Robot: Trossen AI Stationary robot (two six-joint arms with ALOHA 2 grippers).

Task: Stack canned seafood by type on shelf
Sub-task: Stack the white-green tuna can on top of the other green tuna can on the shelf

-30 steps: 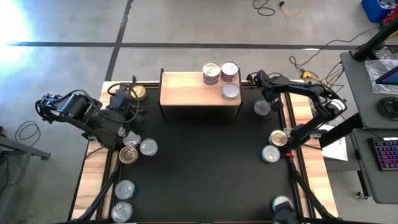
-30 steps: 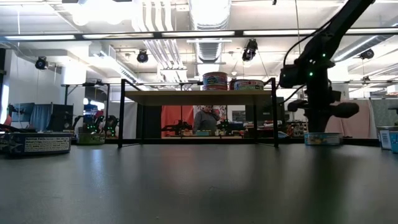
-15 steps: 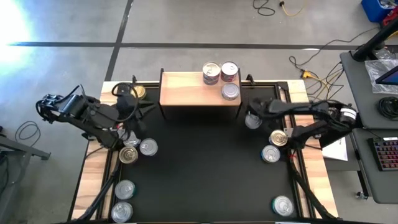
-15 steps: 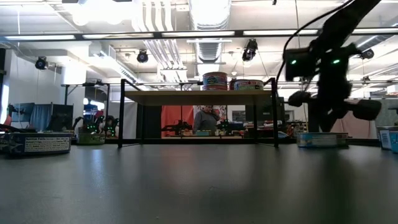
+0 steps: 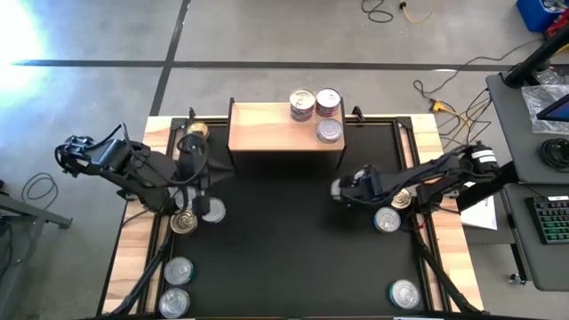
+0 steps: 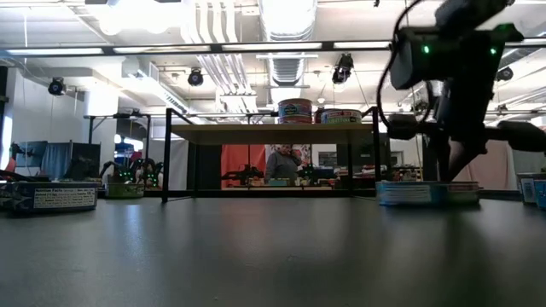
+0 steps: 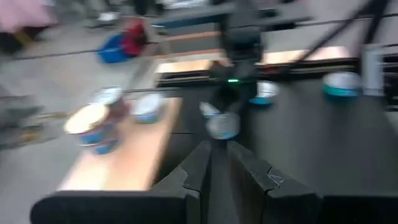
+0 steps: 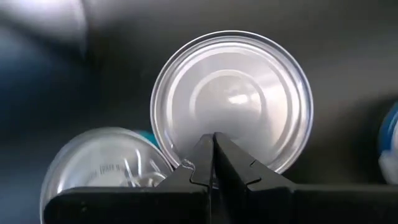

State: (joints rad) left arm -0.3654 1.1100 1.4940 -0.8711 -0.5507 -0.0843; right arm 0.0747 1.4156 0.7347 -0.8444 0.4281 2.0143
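Item 1, right gripper [image 5: 341,188]: positioned over the black mat [image 5: 293,249] in front of the shelf [image 5: 267,129]. Its jaws are seen fully closed in the right wrist view, with nothing gripped between them. A silver-lidded can [image 8: 233,99] lies directly ahead of the jaw tips; a second can [image 8: 106,171] lies just beside it, off to one side of the jaws.

Item 2, left gripper [image 5: 189,151]: placed near the shelf's left end, jaws nearly closed and empty in the left wrist view. A silver-lidded can [image 5: 196,131] lies just beyond the jaws.

Item 3, shelf: three cans are carried at its right end, a gold-lidded can on a stack [image 5: 302,100], a red-sided can [image 5: 328,100] and a silver can [image 5: 330,132], all well apart from both sets of jaws.

Item 4, loose cans on the desk: a cluster [image 5: 197,213] is found behind the left jaws; two cans [image 5: 392,209] lie behind the right jaws.
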